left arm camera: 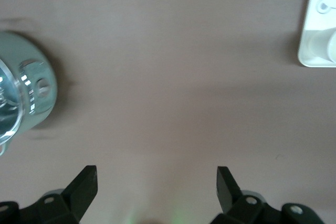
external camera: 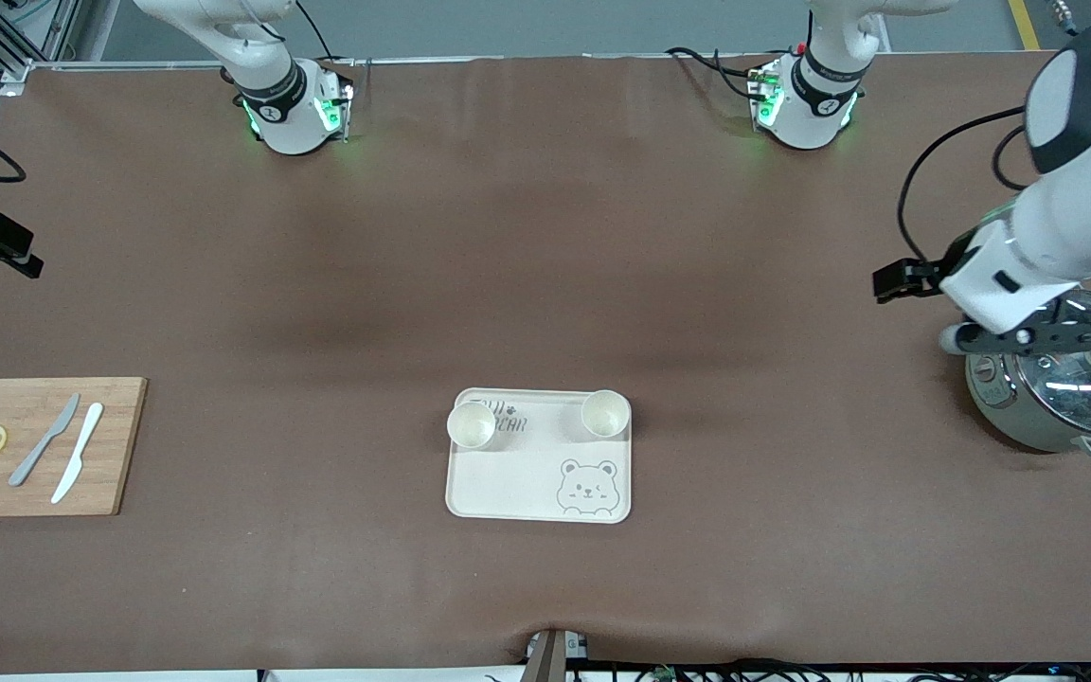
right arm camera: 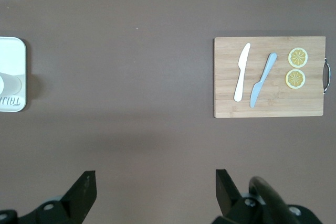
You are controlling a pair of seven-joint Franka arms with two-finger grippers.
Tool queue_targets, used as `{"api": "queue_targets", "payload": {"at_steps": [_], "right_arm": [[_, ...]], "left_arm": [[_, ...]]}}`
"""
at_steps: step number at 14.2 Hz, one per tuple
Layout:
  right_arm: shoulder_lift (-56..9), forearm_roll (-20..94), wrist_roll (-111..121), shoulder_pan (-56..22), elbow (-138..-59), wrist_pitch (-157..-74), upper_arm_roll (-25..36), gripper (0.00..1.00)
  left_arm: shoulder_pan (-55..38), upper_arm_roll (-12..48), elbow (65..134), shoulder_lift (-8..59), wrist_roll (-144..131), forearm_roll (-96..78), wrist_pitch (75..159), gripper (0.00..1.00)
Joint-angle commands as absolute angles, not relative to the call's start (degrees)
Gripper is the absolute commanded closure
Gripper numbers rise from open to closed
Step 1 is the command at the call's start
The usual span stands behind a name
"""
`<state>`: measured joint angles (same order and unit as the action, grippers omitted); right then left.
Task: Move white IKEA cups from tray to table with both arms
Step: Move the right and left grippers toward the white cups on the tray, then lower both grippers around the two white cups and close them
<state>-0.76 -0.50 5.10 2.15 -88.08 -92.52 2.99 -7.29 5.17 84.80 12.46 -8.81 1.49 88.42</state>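
Observation:
Two white IKEA cups stand upright on the cream bear tray (external camera: 517, 474), in its two corners farthest from the front camera: one (external camera: 471, 424) toward the right arm's end, the other (external camera: 605, 413) toward the left arm's end. My left gripper (left arm camera: 156, 170) is open and empty. In the front view it (external camera: 1043, 338) is up over the pot's rim, well away from the tray. My right gripper (right arm camera: 156, 174) is open and empty, high over bare table between the tray (right arm camera: 13, 51) and the cutting board. The tray's edge (left arm camera: 310, 51) shows in the left wrist view.
A grey-green pot with a glass lid (external camera: 1066, 388) stands at the left arm's end. A wooden cutting board (external camera: 34, 445) with two knives and two lemon slices lies at the right arm's end. A brown mat covers the table.

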Motion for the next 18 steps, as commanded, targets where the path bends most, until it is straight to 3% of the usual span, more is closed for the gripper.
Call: {"api": "queue_targets", "payload": {"at_steps": [1, 10, 15, 18], "right_arm": [[-2.72, -1.06, 5.1, 3.34, -86.4, -93.24, 2.55, 0.0], [-6.93, -0.62, 4.57, 3.43, -86.92, -95.54, 2.64, 0.0], [-13.0, -0.44, 4.57, 2.29, -86.75, -99.56, 2.46, 0.0], [-20.03, 0.0, 5.01, 1.23, -86.57, -104.04, 2.29, 0.0]], "left_arm": [[-10.72, 5.54, 82.62, 16.51, -9.58, 2.9, 92.79, 0.0], [-15.2, 5.71, 82.97, 24.25, -17.74, 2.02, 104.85, 0.0], [-16.52, 5.71, 84.02, 27.41, -20.56, 1.93, 110.64, 0.0], [-17.49, 5.71, 84.2, 29.17, -21.8, 2.11, 112.32, 0.0]]}}
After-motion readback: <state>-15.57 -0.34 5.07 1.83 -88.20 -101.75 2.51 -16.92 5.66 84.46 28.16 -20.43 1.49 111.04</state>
